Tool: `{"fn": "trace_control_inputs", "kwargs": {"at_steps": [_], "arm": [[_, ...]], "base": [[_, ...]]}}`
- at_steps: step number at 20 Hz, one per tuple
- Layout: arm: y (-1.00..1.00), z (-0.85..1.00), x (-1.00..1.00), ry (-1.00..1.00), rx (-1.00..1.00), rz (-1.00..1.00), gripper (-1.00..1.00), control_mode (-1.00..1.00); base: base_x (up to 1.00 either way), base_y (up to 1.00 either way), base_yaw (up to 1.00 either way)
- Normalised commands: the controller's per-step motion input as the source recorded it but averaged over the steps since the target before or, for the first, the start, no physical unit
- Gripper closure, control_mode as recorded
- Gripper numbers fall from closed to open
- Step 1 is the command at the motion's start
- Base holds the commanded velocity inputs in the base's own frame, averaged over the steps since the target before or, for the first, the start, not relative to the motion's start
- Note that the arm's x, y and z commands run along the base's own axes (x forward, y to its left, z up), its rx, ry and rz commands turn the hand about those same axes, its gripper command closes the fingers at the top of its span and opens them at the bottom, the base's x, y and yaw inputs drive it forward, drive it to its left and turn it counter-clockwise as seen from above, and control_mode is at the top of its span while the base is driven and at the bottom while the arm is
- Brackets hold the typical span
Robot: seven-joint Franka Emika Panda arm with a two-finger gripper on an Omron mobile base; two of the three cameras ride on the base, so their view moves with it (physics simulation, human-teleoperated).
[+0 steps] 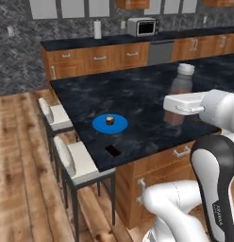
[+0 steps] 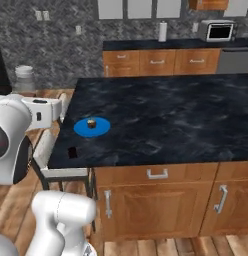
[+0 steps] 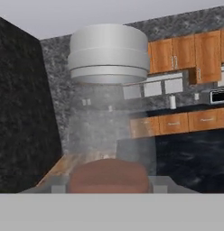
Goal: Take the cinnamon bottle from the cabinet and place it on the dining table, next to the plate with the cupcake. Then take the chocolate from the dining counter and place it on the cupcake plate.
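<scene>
My gripper [image 1: 178,106] is shut on the cinnamon bottle [image 1: 181,84], which has a grey-white cap and is held upright in the air near the dining table [image 1: 137,94]. Seen from the hand, the bottle [image 3: 108,58] stands close up, with its reddish-brown base between my fingers [image 3: 160,184]. On the marble top lies the blue plate [image 1: 120,125] with the cupcake [image 1: 110,120]. It is well to the left of the bottle in the left base view. The chocolate [image 1: 112,151] lies near the table's front edge. The right base view also has the plate [image 2: 100,131], cupcake [image 2: 92,122] and chocolate [image 2: 72,151].
Two white-seated stools [image 1: 56,118] [image 1: 81,163] stand along the island's left side. Behind it runs a wall counter with drawers [image 1: 100,57], a toaster oven [image 1: 141,27] and a paper towel roll [image 1: 97,29]. Wooden floor lies to the left.
</scene>
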Motion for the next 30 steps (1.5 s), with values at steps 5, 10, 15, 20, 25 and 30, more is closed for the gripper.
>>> {"fn": "trace_control_inputs", "kwargs": {"at_steps": [5, 10, 15, 20, 25, 30], "arm": [[0.0, 0.0, 0.0, 0.0, 0.0, 0.0, 1.0, 1.0], [0.0, 0.0, 0.0, 0.0, 0.0, 0.0, 1.0, 1.0], [0.0, 0.0, 0.0, 0.0, 0.0, 0.0, 1.0, 1.0], [0.0, 0.0, 0.0, 0.0, 0.0, 0.0, 1.0, 1.0], [0.0, 0.0, 0.0, 0.0, 0.0, 0.0, 1.0, 1.0], [-0.54, -0.38, 0.02, 0.12, 0.02, 0.19, 1.0, -1.0]], "base": [[0.51, -0.63, 0.41], [0.77, -0.22, 0.32], [0.07, -0.09, 0.07], [-0.05, -0.01, 0.0], [0.0, -0.01, 0.0], [0.0, 0.0, 0.0]]}}
